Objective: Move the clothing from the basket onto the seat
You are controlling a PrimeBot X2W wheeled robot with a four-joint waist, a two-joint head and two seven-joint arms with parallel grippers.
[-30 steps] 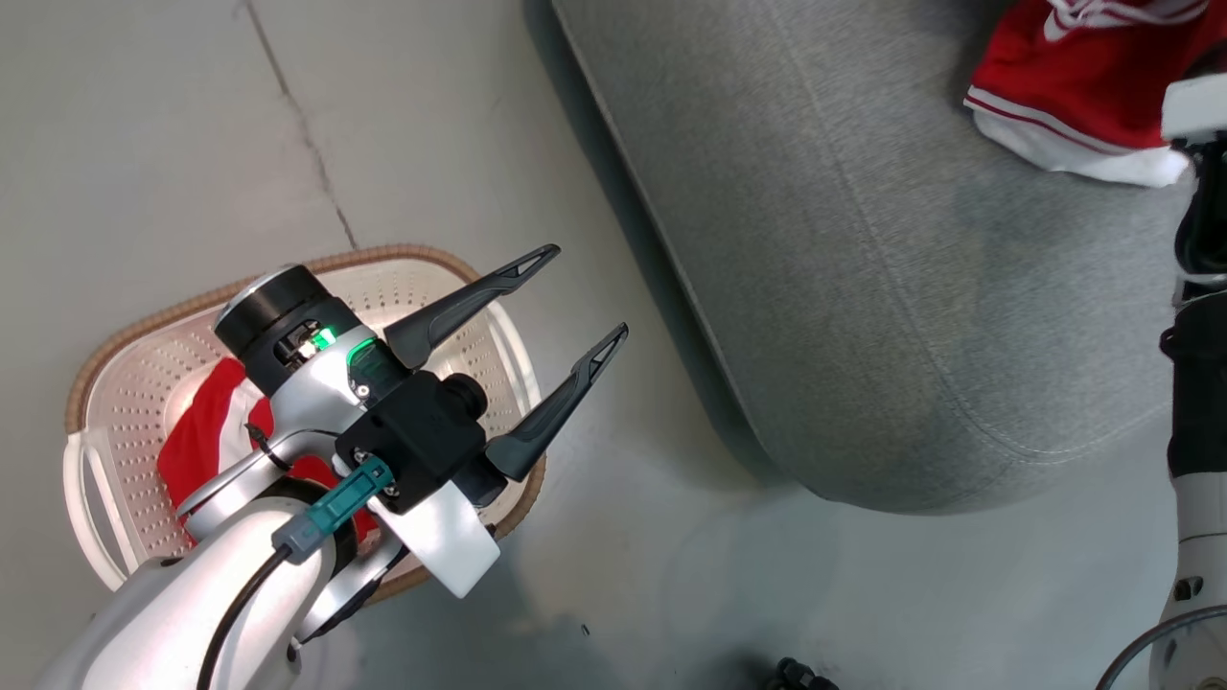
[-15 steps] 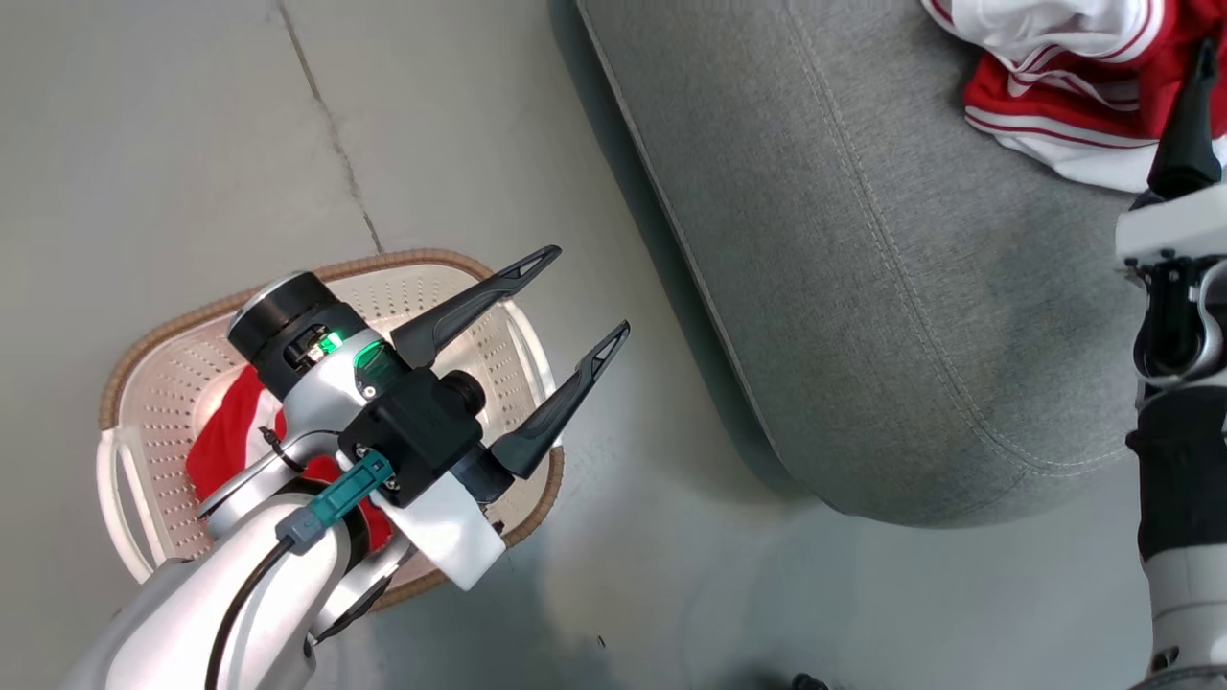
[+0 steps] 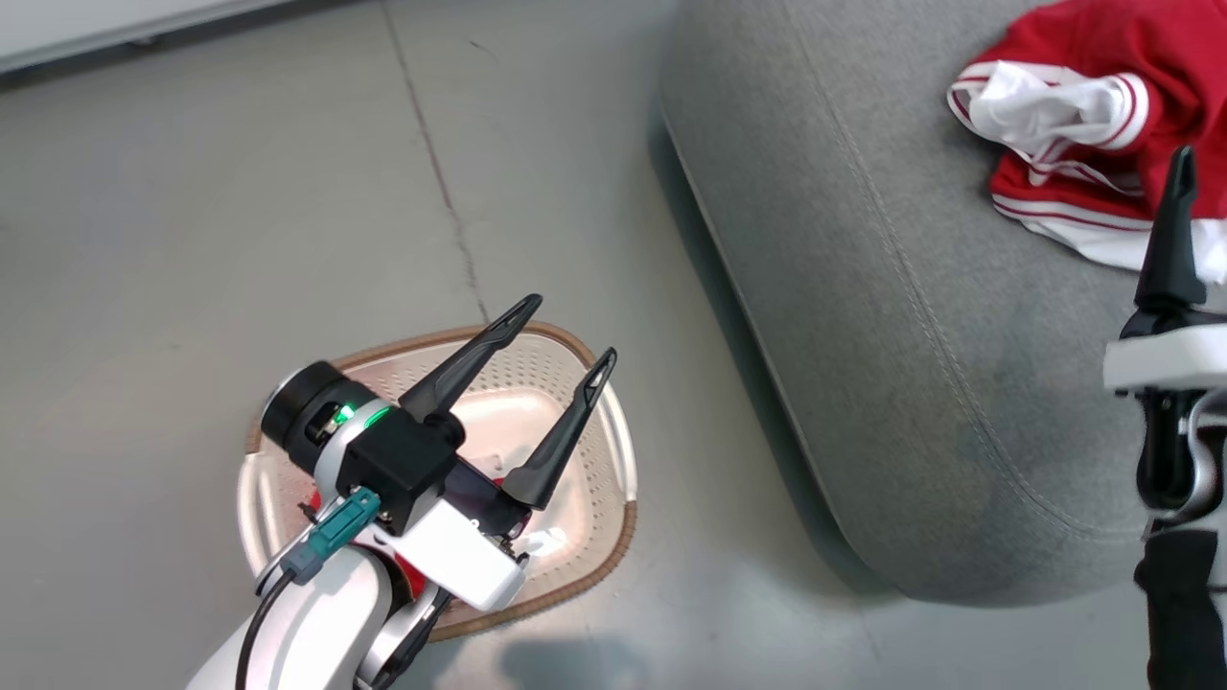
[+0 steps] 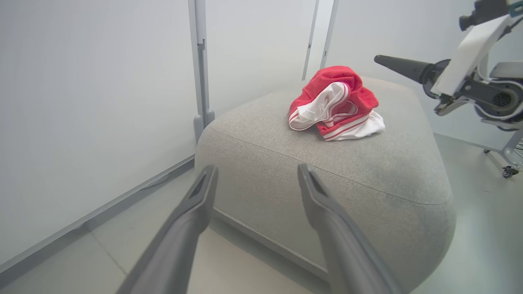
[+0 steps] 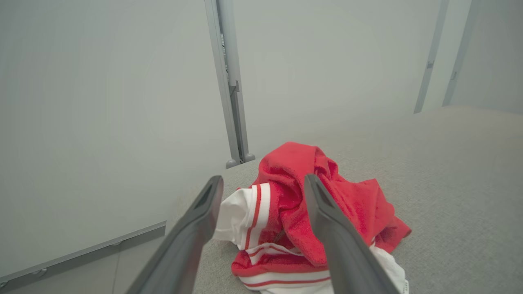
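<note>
Red white-striped clothing (image 3: 1074, 57) lies delivered on the grey fabric seat (image 3: 863, 287); right claw (image 5: 263, 181) just released it, left claw (image 3: 568, 329) spread, empty.

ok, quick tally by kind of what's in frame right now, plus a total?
seat: 1
basket: 1
clothing piles: 2, one on the seat, one in the basket, mostly hidden; garments per pile can't be told
grippers: 2, left gripper and right gripper, both open and empty
Total: 6
</note>
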